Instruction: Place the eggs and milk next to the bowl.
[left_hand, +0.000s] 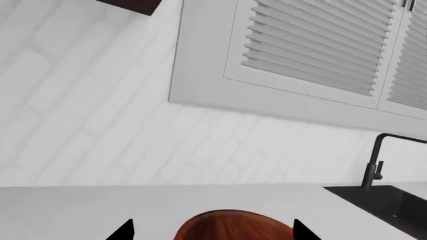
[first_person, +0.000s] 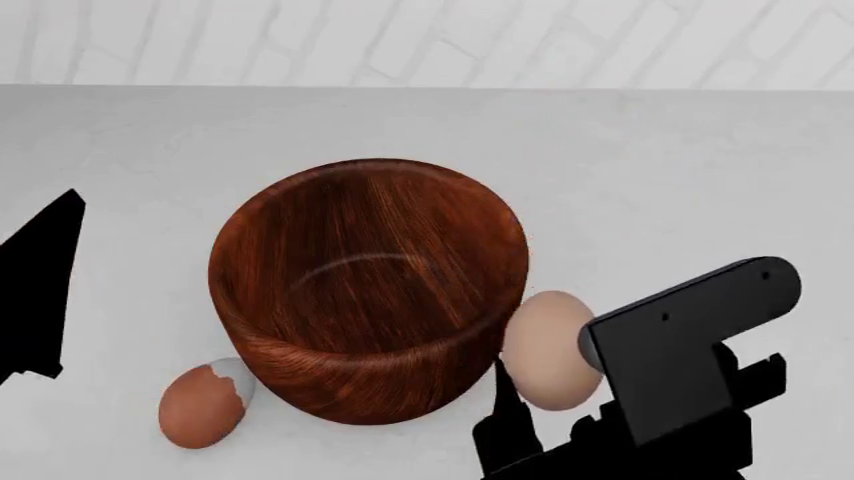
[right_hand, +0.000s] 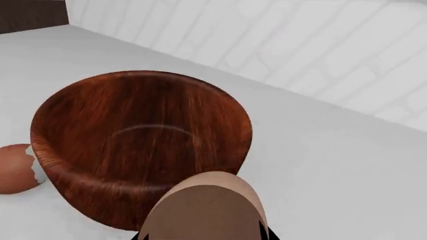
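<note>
The large reddish-brown wooden bowl (first_person: 367, 290) is sitting mid-frame on the white counter (first_person: 667, 170). The right gripper (first_person: 534, 400) is holding the tan-pink egg (first_person: 550, 348) against its lower-right side — the reddish-brown, grey-patched egg (first_person: 203, 402) is lying lower left. Left gripper (left_hand: 210, 231) fingers are spread wide.

One egg (first_person: 203, 404) lies front-left of the bowl (first_person: 367, 290), another egg (first_person: 550, 348) right.
</note>
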